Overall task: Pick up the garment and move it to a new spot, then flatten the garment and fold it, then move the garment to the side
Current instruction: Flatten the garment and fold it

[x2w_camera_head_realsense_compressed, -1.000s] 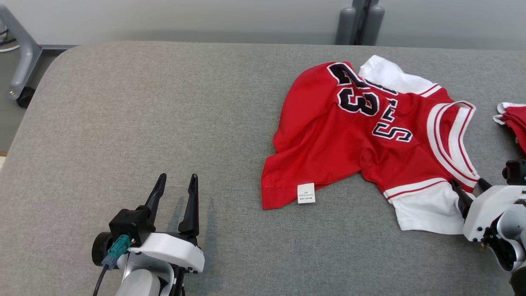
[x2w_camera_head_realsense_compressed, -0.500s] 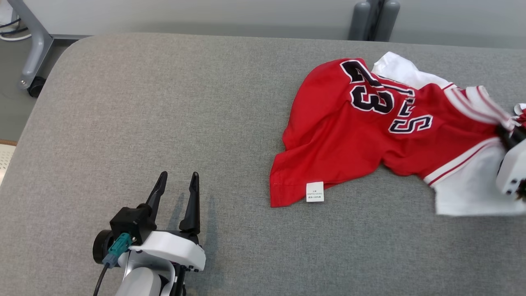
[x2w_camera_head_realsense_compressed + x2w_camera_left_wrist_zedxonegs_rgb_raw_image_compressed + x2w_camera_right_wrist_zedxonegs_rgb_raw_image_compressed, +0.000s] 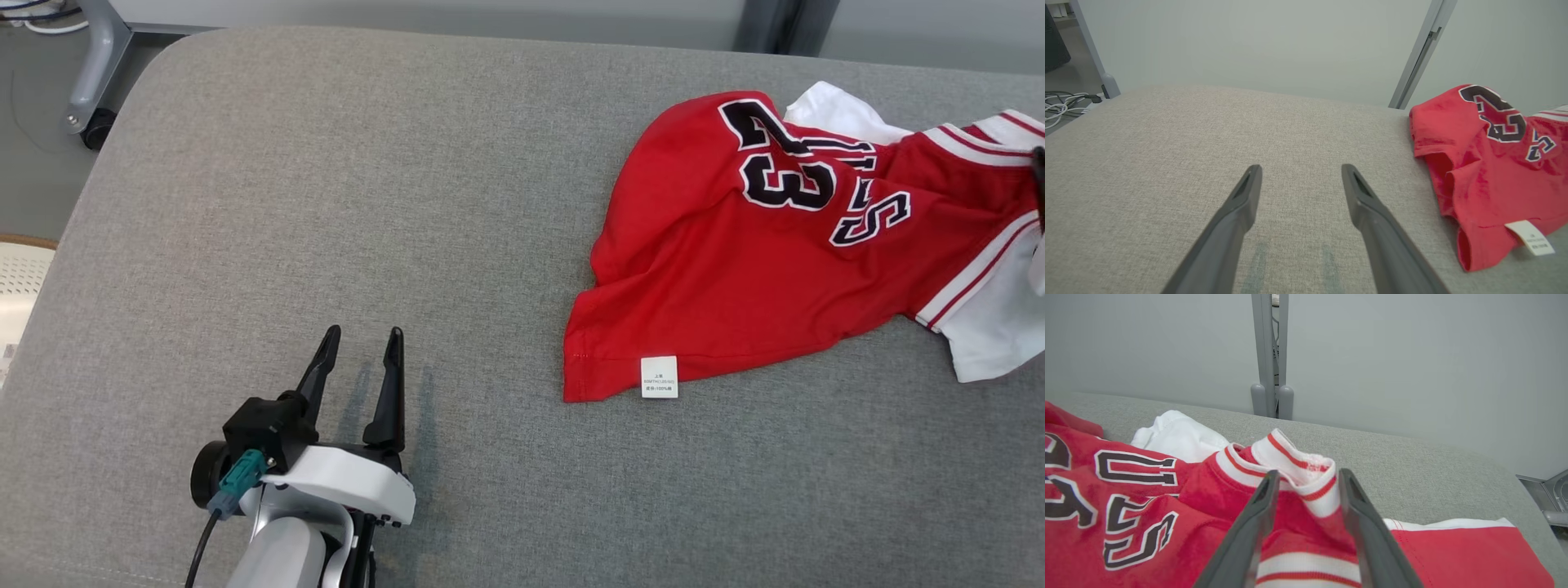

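The garment (image 3: 759, 269) is a red jersey with a black "23", white sleeves and a white label at its hem, lying on the right of the grey padded table (image 3: 326, 204). Its hem corner also appears in the left wrist view (image 3: 1490, 179). My right gripper (image 3: 1308, 473) is half open around the jersey's striped red-and-white collar (image 3: 1294, 461), which bunches up between the fingers; one dark finger (image 3: 1040, 171) shows at the head view's right edge. My left gripper (image 3: 363, 333) (image 3: 1301, 167) stands open and empty over bare table, well left of the jersey.
A flat red piece with a white edge (image 3: 1466, 551) lies right of the collar; I cannot tell whether it is a separate garment. Behind the table stand a grey post (image 3: 1267, 355) and a wall. A wheeled frame leg (image 3: 90, 73) and cables (image 3: 1061, 108) are off the left corner.
The head camera has shifted. My right gripper has taken the collar and pulled it up and to the right, stretching the jersey. The left gripper stays put.
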